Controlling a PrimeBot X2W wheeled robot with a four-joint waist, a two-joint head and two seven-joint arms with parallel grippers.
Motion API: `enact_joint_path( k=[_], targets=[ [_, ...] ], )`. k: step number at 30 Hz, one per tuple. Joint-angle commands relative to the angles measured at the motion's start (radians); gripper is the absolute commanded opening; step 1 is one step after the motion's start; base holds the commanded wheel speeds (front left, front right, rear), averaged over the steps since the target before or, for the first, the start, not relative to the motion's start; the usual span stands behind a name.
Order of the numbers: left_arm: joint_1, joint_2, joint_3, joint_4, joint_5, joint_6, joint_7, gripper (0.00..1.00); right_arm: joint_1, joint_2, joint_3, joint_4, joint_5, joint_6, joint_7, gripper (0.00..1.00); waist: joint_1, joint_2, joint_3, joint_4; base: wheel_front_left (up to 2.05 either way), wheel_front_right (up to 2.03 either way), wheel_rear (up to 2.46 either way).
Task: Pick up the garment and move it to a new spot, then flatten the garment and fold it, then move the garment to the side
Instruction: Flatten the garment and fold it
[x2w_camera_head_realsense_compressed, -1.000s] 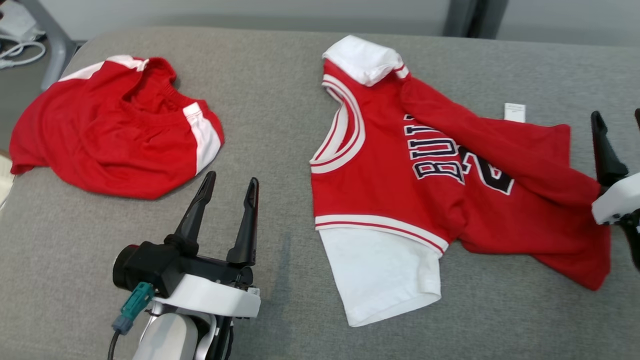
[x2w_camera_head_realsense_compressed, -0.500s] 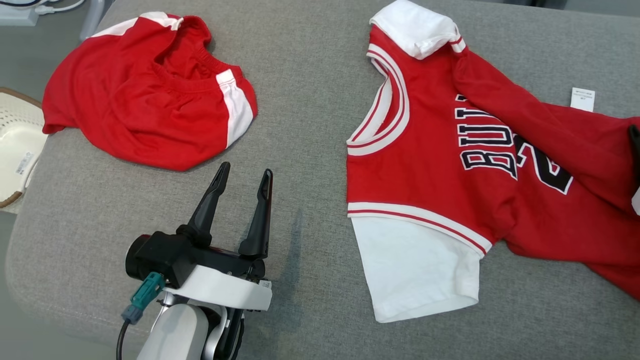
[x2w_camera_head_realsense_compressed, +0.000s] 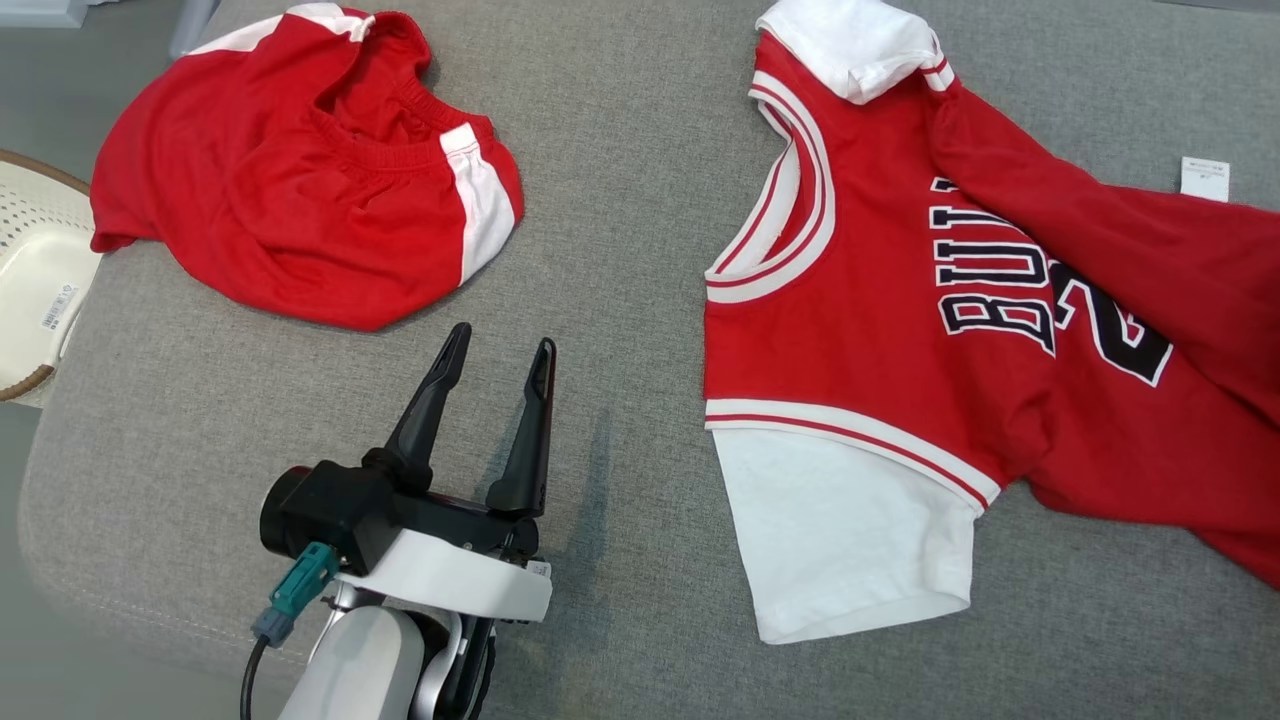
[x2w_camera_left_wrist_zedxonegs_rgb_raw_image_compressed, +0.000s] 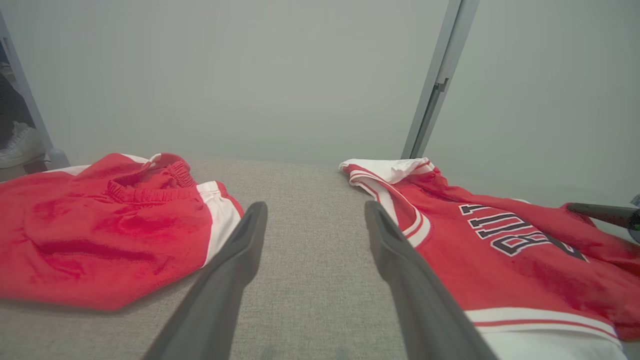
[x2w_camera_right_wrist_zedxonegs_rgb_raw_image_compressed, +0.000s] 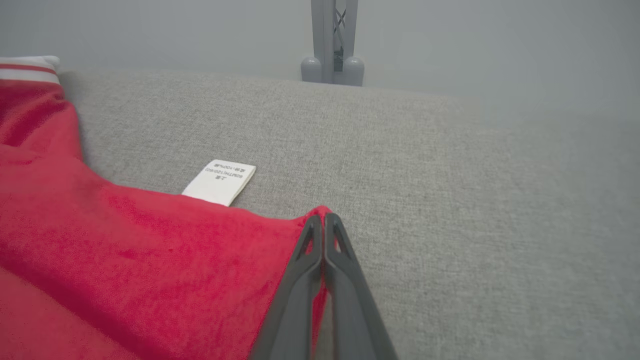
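Head view first: nearest to the robot is the left gripper (x2w_camera_head_realsense_compressed: 505, 337). Its two dark fingers stand apart with nothing between them, over the grey padded table (x2w_camera_head_realsense_compressed: 620, 200). Just to the right of the left gripper lies the red Bulls jersey (x2w_camera_head_realsense_compressed: 880, 330), down on the table. Its white near sleeve (x2w_camera_head_realsense_compressed: 840, 540) pokes back toward the robot.

The jersey's long way runs side to side. The neck (x2w_camera_head_realsense_compressed: 825, 215) faces the left gripper, and the bottom edge goes off to the right, away from it. A big red flap is turned over the chest and hides part of the number (so that bit is not smooth).

Farther right of the left gripper is the right gripper (x2w_camera_right_wrist_zedxonegs_rgb_raw_image_compressed: 320, 217). Its fingers are pressed together on a red corner of the jersey's bottom edge, near the white care label (x2w_camera_right_wrist_zedxonegs_rgb_raw_image_compressed: 220, 181). Past the left gripper and a little to its left sit the red shorts (x2w_camera_head_realsense_compressed: 300, 200), in a lump, well apart from the jersey.

I think the job is at the smoothing part. The flap needs pulling open, then comes the folding, then moving the jersey aside. None of those look done.
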Motion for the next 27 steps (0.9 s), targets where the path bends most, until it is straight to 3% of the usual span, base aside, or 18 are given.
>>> enact_joint_path(
  k=[1,7,11,15,22,23,24,25,27],
  targets=[
    [-0.018,0.004,0.004,-0.003,-0.001,0.004,-0.003,1.00,-0.034,-0.023,0.014,0.004,-0.009,0.000,-0.018,0.00,0.0000,0.0000,0.004,0.000,0.00,0.00,0.00],
    [-0.021,0.004,-0.009,-0.002,0.000,-0.002,-0.003,1.00,-0.123,-0.076,0.058,-0.010,-0.010,0.000,0.004,0.00,0.0000,0.0000,0.021,0.008,0.00,0.00,0.00],
    [-0.022,0.004,-0.020,-0.008,0.001,-0.002,-0.003,1.00,-0.216,-0.148,0.068,-0.002,-0.009,0.000,0.027,0.00,0.0000,0.0000,0.040,0.027,0.00,0.00,0.00],
    [-0.026,0.004,-0.027,-0.014,-0.004,-0.001,-0.003,1.00,-0.311,-0.206,0.047,0.042,-0.035,0.000,0.005,0.00,0.0000,0.0000,0.062,0.056,0.00,0.00,0.00],
    [-0.029,0.004,-0.048,-0.030,-0.020,0.008,-0.003,1.00,-0.436,-0.248,0.023,0.154,-0.111,0.000,-0.028,0.00,0.0000,0.0000,0.100,0.094,0.00,0.00,0.00],
    [-0.030,0.004,-0.051,-0.033,-0.022,0.010,-0.003,1.00,-0.447,-0.250,0.024,0.173,-0.125,0.000,-0.023,0.06,0.0000,0.0000,0.105,0.097,0.00,0.00,0.00],
    [-0.030,0.003,-0.055,-0.035,-0.026,0.013,-0.003,1.00,-0.460,-0.252,0.029,0.187,-0.148,0.000,-0.033,0.46,0.0000,0.0000,0.108,0.098,0.00,0.00,0.00],
    [-0.030,0.004,-0.058,-0.036,-0.027,0.013,-0.003,1.00,-0.476,-0.259,0.027,0.203,-0.168,0.000,-0.050,1.00,0.0000,0.0000,0.111,0.099,0.00,0.00,0.00],
    [-0.033,0.004,-0.062,-0.038,-0.029,0.020,-0.003,1.00,-0.502,-0.254,0.010,0.249,-0.202,0.000,-0.077,1.00,0.0000,0.0000,0.116,0.096,0.00,0.00,0.00]
  ],
)
